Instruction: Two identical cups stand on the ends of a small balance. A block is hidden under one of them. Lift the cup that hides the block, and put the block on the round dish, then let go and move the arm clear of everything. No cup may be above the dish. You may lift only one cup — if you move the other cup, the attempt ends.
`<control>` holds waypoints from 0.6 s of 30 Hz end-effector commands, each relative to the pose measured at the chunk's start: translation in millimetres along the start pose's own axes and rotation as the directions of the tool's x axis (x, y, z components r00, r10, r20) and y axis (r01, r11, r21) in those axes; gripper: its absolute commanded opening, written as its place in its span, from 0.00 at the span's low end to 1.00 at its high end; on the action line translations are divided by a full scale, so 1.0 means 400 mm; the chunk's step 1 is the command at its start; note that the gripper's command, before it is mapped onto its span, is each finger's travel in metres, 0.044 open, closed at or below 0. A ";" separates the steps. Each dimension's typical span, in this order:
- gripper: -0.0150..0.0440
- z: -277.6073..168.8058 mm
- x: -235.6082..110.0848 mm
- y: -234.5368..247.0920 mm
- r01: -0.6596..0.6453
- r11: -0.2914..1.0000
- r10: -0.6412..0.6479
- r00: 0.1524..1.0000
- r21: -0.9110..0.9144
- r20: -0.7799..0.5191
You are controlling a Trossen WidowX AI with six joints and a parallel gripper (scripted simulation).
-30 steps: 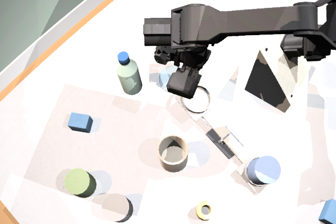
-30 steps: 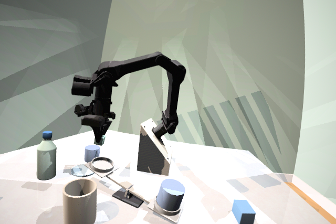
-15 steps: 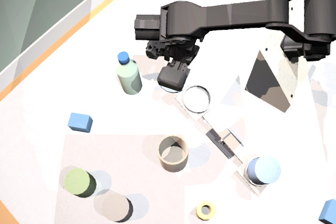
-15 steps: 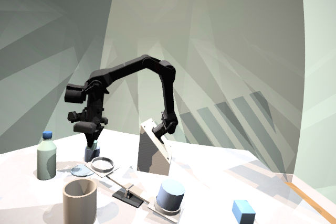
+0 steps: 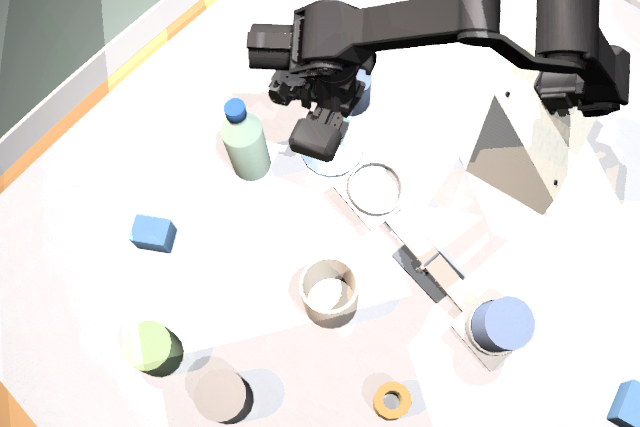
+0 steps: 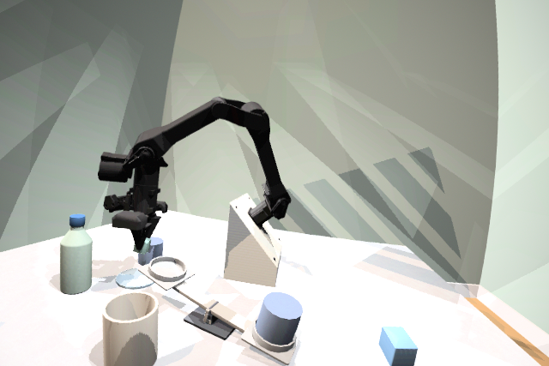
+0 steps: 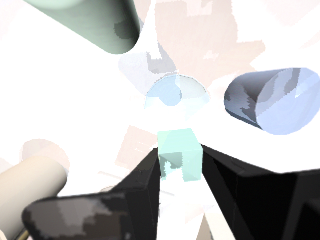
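My gripper (image 5: 342, 125) (image 6: 143, 247) (image 7: 176, 150) is shut on a small mint-green block (image 6: 146, 244) (image 7: 179, 155) and holds it a little above the table, over the near edge of the round pale-blue dish (image 5: 330, 168) (image 6: 132, 278) (image 7: 177, 92). One blue cup (image 5: 364, 96) (image 6: 153, 249) (image 7: 274, 101) stands on the table just beyond the dish, partly hidden by the arm. The other blue cup (image 5: 504, 324) (image 6: 278, 313) stands on the near end of the balance (image 5: 424, 277) (image 6: 206, 318). The balance's far end holds only an empty ring seat (image 5: 356, 201) (image 6: 166, 274).
A green bottle (image 5: 245, 145) (image 6: 75, 260) (image 7: 95, 25) stands left of the dish. A beige hollow cylinder (image 5: 330, 316) (image 6: 130, 339), a blue box (image 5: 153, 232), a green cylinder (image 5: 152, 347), a white cylinder (image 5: 222, 393), a yellow ring (image 5: 382, 404) and another blue box (image 6: 397, 346) are scattered nearer. The arm's wedge base (image 5: 511, 158) (image 6: 250, 247) stands to the right.
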State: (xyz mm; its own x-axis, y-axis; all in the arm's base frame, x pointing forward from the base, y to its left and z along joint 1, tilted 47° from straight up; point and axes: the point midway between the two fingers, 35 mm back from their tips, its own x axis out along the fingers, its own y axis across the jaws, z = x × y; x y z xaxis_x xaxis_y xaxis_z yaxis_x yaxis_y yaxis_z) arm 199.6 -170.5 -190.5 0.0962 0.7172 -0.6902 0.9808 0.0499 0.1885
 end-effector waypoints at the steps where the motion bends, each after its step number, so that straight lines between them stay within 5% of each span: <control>1: 0.25 0.024 0.026 -0.022 0.003 1.000 -0.003 1.000 -0.004 0.003; 18: 0.25 0.036 0.151 -0.038 0.003 1.000 -0.003 1.000 -0.003 0.001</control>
State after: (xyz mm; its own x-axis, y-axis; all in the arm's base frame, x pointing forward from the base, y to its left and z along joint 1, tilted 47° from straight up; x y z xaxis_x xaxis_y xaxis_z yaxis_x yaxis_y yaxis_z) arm 195.2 -153.4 -235.7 0.0982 0.7043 -0.7031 0.9782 0.0618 0.1985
